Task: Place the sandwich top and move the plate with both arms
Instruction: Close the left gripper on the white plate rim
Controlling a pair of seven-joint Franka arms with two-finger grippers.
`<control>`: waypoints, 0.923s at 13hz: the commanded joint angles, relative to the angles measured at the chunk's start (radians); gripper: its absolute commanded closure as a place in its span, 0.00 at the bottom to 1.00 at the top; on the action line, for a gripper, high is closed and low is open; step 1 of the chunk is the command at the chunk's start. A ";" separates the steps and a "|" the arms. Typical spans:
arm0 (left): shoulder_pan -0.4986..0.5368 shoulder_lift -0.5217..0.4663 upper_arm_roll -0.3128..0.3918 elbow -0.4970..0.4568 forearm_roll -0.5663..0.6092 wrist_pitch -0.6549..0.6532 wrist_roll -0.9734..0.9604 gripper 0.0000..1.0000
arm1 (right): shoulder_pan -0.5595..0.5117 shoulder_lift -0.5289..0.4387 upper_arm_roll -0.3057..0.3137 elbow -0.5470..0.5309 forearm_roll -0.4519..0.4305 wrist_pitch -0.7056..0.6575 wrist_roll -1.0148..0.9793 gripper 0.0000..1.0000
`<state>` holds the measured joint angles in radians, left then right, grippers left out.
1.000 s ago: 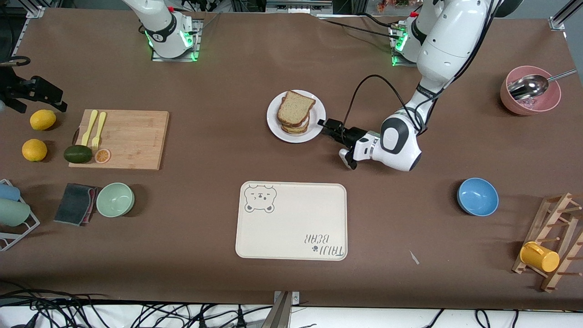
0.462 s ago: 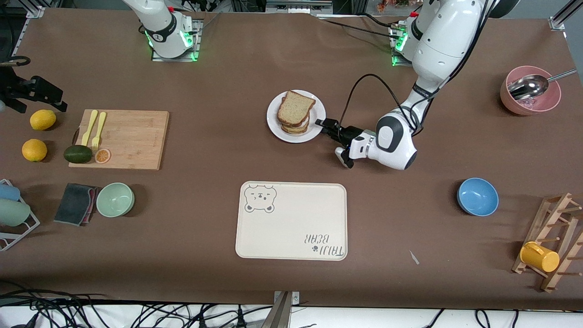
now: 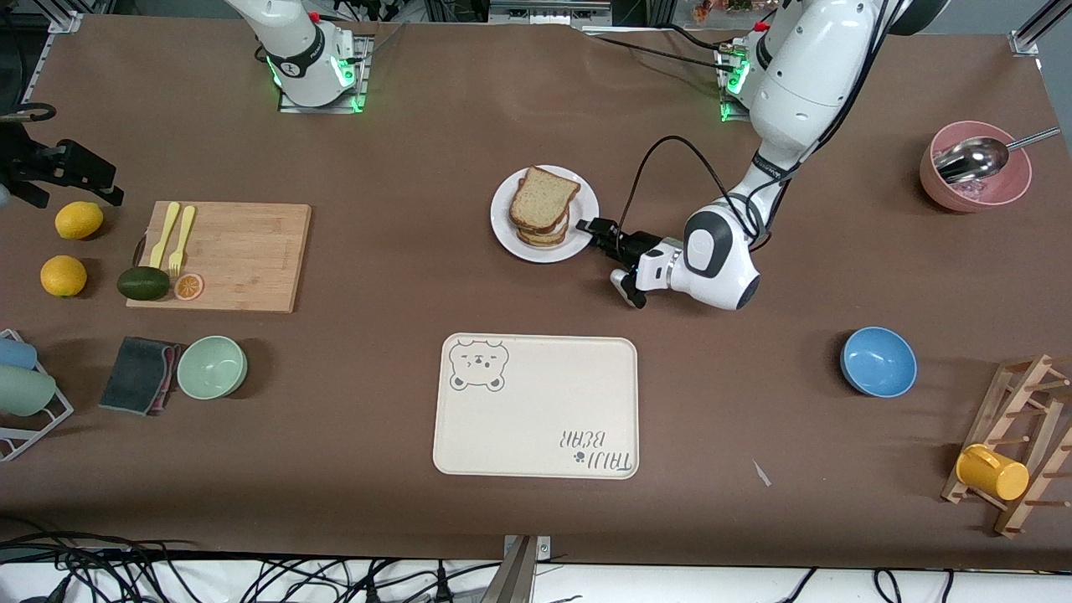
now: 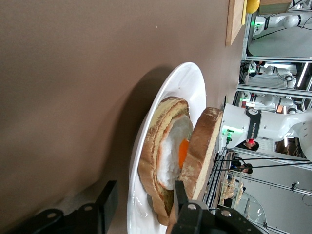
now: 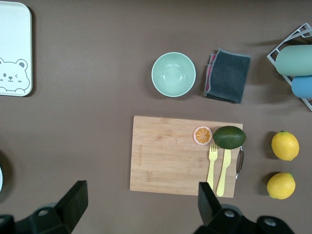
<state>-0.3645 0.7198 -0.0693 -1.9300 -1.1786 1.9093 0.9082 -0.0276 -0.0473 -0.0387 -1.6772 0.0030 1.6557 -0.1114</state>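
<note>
The white plate [image 3: 504, 228] stands mid-table with a stacked sandwich on it. The sandwich top [image 3: 544, 197], a speckled brown slice, lies on the stack, a little askew. In the left wrist view the sandwich top [image 4: 202, 146] leans over a fried egg [image 4: 176, 152] on the lower bread. My left gripper [image 3: 596, 230] is low at the plate's rim [image 4: 187, 83] on the left arm's side. The left gripper [image 4: 144, 195] is open and straddles the rim: one finger under it with a gap, the other over the sandwich's edge. My right gripper [image 5: 140, 204] hangs open, high over the cutting board, holding nothing.
A cream bear tray [image 3: 536, 406] lies nearer the camera than the plate. Toward the right arm's end are a cutting board [image 3: 222, 255] with cutlery and avocado, two lemons [image 3: 77, 219], a green bowl [image 3: 211, 366] and a cloth. Toward the left arm's end are a blue bowl [image 3: 878, 360], a pink bowl [image 3: 976, 180] and a mug rack.
My left gripper has slid along the table toward the plate and its fingers have narrowed about the rim. The plate, sandwich and right arm have not moved.
</note>
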 commanded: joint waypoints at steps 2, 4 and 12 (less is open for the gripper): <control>-0.022 0.009 0.006 0.014 -0.018 0.013 0.006 0.47 | -0.006 -0.013 0.007 -0.010 0.015 0.006 0.009 0.00; -0.028 0.009 0.006 0.013 -0.018 0.020 0.008 0.59 | -0.006 -0.013 0.007 -0.010 0.015 0.006 0.009 0.00; -0.021 0.009 0.008 0.011 -0.016 0.020 0.008 0.91 | -0.006 -0.013 0.007 -0.010 0.015 0.003 0.009 0.00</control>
<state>-0.3798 0.7248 -0.0670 -1.9300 -1.1786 1.9278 0.9082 -0.0276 -0.0473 -0.0387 -1.6772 0.0031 1.6557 -0.1114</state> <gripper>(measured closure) 0.833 0.000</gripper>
